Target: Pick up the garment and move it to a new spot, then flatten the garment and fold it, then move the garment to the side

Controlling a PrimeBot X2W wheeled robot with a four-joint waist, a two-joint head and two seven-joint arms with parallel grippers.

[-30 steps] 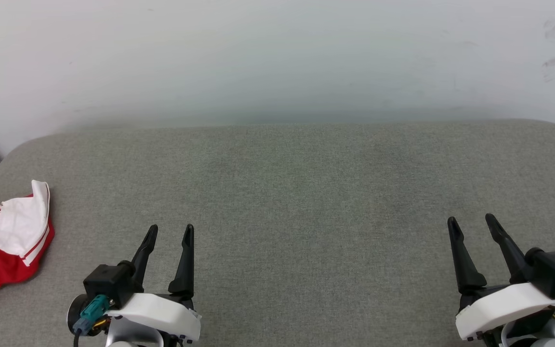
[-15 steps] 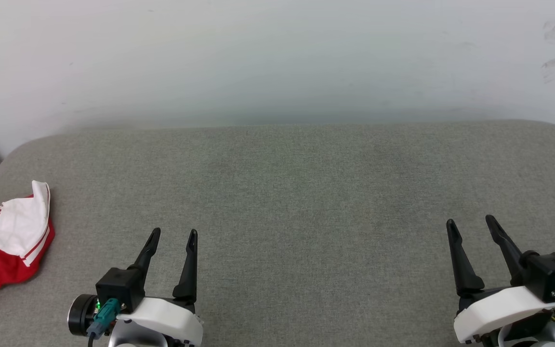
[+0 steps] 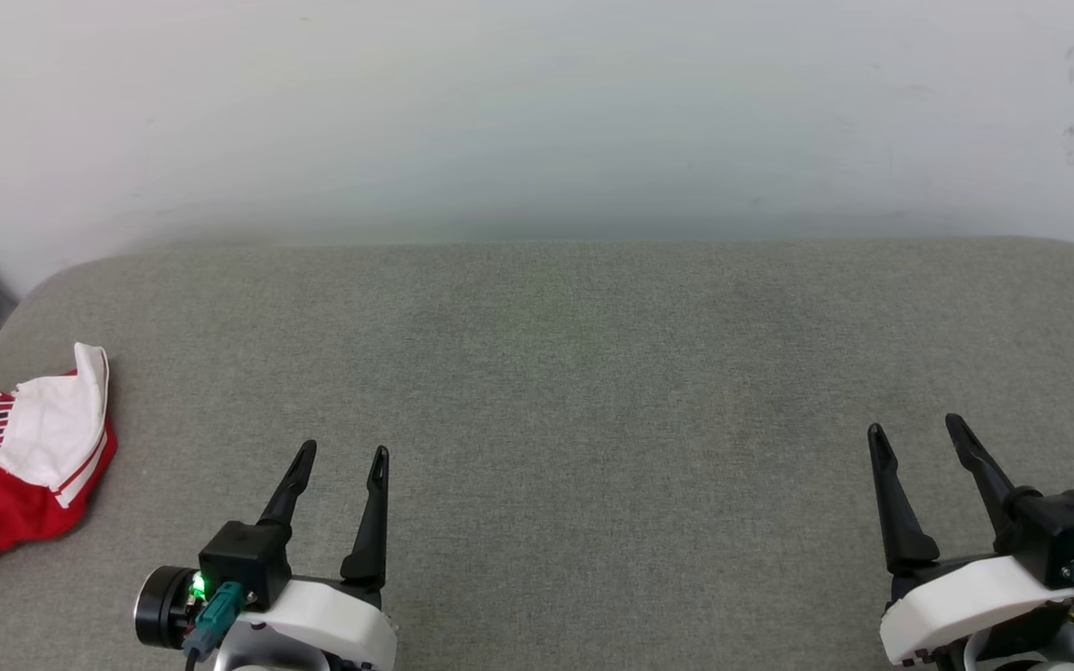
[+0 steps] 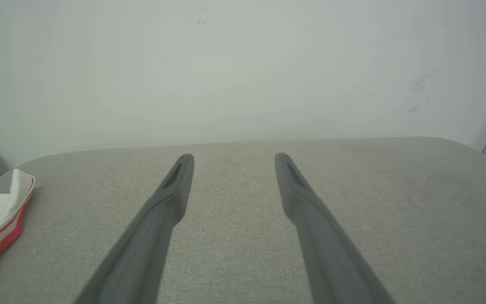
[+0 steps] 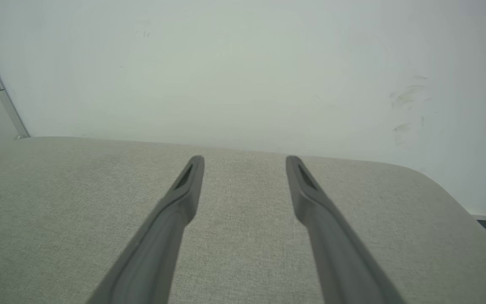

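— So, where is the garment (image 3: 6,485) lying?
— It is sitting crumpled at the far left edge of the frame, on the grey cushion (image 3: 574,373), a white sleeve showing on top.
— And the grippers?
— The left gripper (image 3: 344,451) is hovering at lower left, fingers spread, holding nothing; the right gripper (image 3: 915,427) is doing likewise at lower right, well apart from the garment.

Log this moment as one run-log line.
garment: bunched, far left of grey cushion | left gripper: open, empty | right gripper: open, empty | stage: pick not yet begun
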